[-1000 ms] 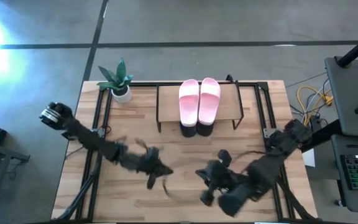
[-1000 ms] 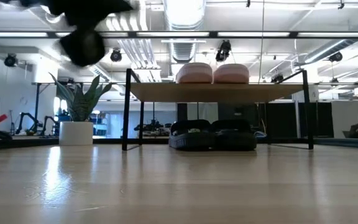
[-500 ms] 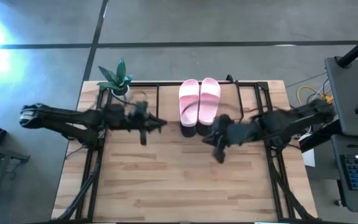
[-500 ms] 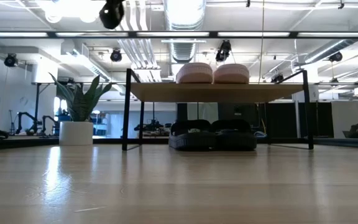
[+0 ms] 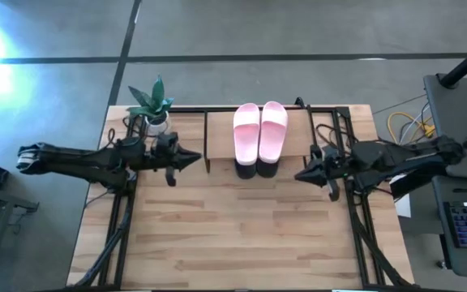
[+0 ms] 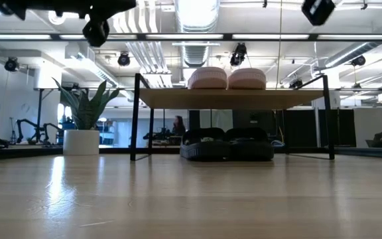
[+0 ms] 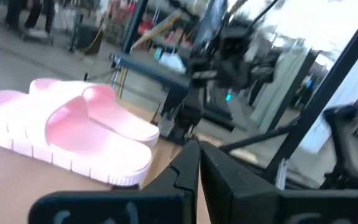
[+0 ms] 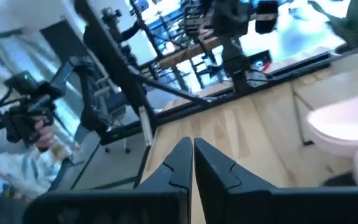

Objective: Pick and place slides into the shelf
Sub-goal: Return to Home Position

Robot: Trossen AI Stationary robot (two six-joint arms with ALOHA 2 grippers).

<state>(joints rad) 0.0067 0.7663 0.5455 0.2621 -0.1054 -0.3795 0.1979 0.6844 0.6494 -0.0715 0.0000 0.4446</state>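
Two pale pink slides (image 5: pixel 259 130) lie side by side on the shelf's light top board (image 5: pixel 221 139), soles down, also shown in the low view as pink slides (image 6: pixel 227 78). Two dark slides (image 6: pixel 227 145) sit on the table under the board, between the black legs. My left gripper (image 5: pixel 197 156) hovers shut beside the shelf's left end, its fingertips (image 7: pixel 197 155) pointing toward the pink slides (image 7: pixel 73 134). My right gripper (image 5: pixel 298 175) hovers shut off the shelf's right near corner, holding nothing.
A potted plant (image 5: pixel 156 105) stands at the table's far left corner, just behind my left arm. Black frame rails run along both table sides. The wide wooden tabletop (image 5: pixel 233 235) stretches in front of the shelf. People and equipment show in the room beyond.
Both arms have swung from the table's near middle toward the far edge, the left also rising, then drawn apart, the left toward the shelf's left end, the right toward its right end. All the slides have stayed where they were.
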